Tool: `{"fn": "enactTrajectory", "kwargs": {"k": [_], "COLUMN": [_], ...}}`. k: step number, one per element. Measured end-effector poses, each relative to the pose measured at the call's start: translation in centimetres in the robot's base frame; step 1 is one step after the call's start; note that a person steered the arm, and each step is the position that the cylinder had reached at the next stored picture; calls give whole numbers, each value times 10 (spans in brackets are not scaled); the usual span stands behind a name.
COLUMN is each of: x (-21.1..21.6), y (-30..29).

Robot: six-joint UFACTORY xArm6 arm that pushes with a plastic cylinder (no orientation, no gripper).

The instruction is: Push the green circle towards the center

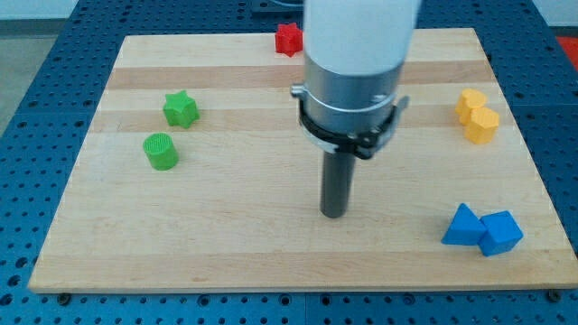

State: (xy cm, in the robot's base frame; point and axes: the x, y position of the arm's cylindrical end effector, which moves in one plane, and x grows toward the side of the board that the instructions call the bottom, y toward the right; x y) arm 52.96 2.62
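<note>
Tip (333, 213) stands well right of green circle (162, 151).

Bright, even overhead light, soft faint shadows, sharp focus, no noticeable glare.

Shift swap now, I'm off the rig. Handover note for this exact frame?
Tip: my tip rests on bare board near the middle, touching no block.
Job block: the green circle sits at the view's left, well apart from my tip, with the green star just above it and slightly to the right.
Others: a red block at the top edge, two yellow blocks at the right, two blue blocks at the lower right.
Done: by position, the circle is not at the centre.
Left: probably bring my tip round to the circle's left side, then push it rightward toward the centre without nudging the star.
</note>
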Motion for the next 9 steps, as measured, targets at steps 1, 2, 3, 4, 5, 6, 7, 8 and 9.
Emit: {"fn": "enactTrajectory", "kwargs": {"k": [1,2,3,4,5,6,7,8,9], "x": [4,8,6,-23,-66,-93,-109,-109,-109], "y": [-56,-138,-208,-274,-285,-243,-181,-196,-256]}}
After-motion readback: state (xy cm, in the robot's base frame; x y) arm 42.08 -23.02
